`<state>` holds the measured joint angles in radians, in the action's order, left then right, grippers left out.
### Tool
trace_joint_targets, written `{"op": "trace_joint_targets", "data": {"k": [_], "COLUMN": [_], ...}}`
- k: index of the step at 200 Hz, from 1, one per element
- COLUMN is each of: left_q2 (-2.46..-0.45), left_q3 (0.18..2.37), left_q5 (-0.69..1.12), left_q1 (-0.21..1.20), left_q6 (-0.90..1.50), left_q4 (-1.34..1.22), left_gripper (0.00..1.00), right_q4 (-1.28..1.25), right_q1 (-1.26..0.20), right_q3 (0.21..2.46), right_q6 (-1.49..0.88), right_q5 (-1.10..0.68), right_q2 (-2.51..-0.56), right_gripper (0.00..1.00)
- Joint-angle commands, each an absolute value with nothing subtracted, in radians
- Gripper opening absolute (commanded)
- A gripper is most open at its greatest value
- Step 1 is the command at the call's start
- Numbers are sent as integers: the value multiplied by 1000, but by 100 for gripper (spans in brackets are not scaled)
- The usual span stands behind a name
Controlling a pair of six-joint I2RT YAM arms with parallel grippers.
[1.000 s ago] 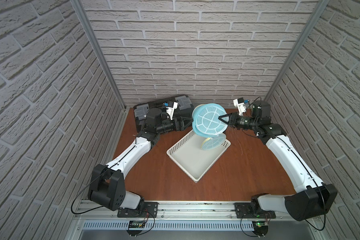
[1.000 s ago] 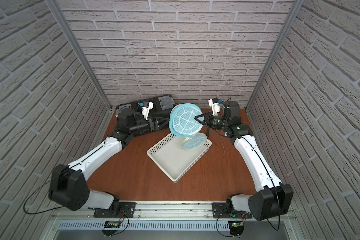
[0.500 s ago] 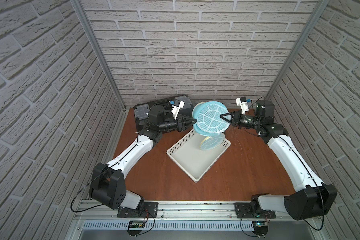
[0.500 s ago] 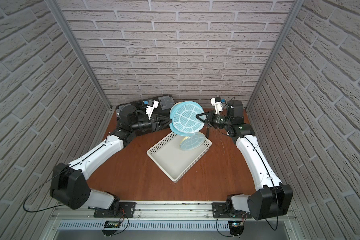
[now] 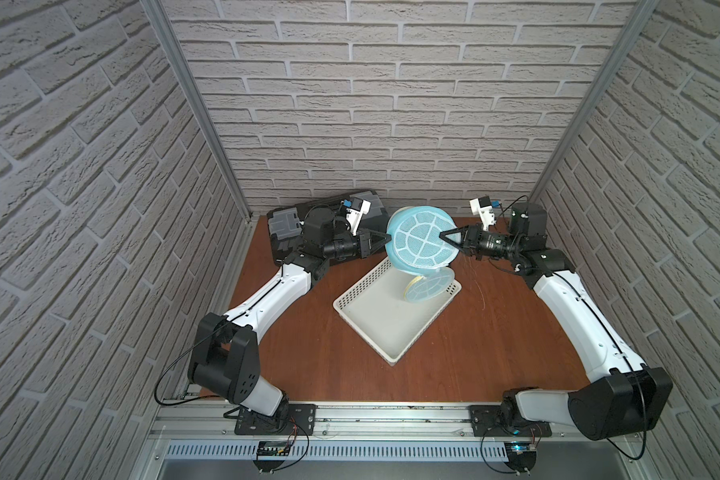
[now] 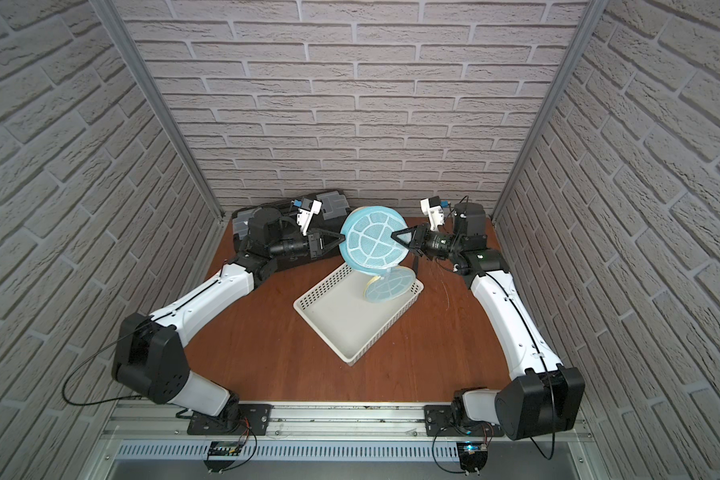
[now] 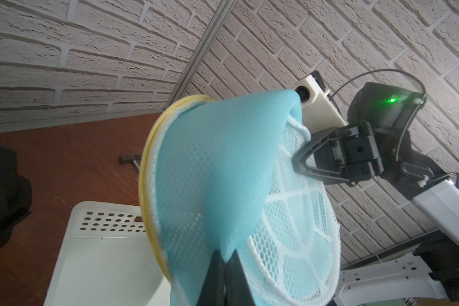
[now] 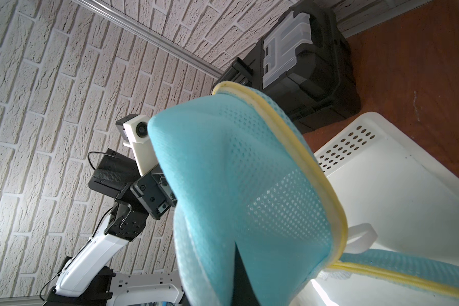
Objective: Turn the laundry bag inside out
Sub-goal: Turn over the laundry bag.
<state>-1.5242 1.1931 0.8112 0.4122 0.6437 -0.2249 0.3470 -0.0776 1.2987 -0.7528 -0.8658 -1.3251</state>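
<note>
**Two grippers pinch a blue laundry bag above a white basket**

Nearest the viewer, a metal rail [image 5: 391, 417] carries the bases of two white-and-black arms, which reach away across a reddish-brown wooden table [image 5: 308, 357]. In the middle of the table lies a shallow white perforated basket [image 5: 385, 328], turned cornerwise.

Above its far corner hangs the laundry bag [image 5: 420, 243], light-blue mesh with yellow trim, held in the air between the two grippers. Its upper round end, patterned with white spokes and rings, faces up toward the viewer. Its lower round end droops over the basket's far corner; whether it touches there cannot be made out.

The left gripper [image 5: 385, 240] meets the bag's left edge. In the left wrist view its fingers [image 7: 217, 275] are pressed together on a fold of blue fabric. The right gripper [image 5: 444, 236] reaches onto the bag's right side, jaws closed tight and pinching the mesh. In the right wrist view a dark finger [image 8: 240, 275] shows in a cleft of fabric.

Behind the left gripper, a black case [image 5: 285, 226] with grey latches sits against the grey brick wall [image 5: 391, 124].
</note>
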Motion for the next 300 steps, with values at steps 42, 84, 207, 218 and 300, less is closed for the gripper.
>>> {"op": "trace_joint_targets", "data": {"k": [42, 84, 207, 218, 300], "left_q2": [-1620, -1682, -1442, -1395, -1403], "left_q3": [1250, 1304, 1140, 1103, 1007], "left_q5": [757, 830, 304, 187, 194], "left_q1": [392, 433, 397, 377, 614], "left_q6": [808, 802, 807, 855, 1273], "left_q4": [-261, -192, -242, -164, -334], "left_gripper": [0, 0, 66, 73, 87], "right_q4": [28, 26, 180, 128, -227], "right_q1": [-113, -129, -136, -138, -211], "right_q3": [1272, 1285, 1189, 1162, 987], "right_q6": [-878, -867, -760, -808, -1079], "right_q5": [-1099, -1099, -777, -725, -441], "right_q2": [-1295, -1301, -1376, -1380, -1379], "right_gripper": [3, 3, 3, 3, 3]}}
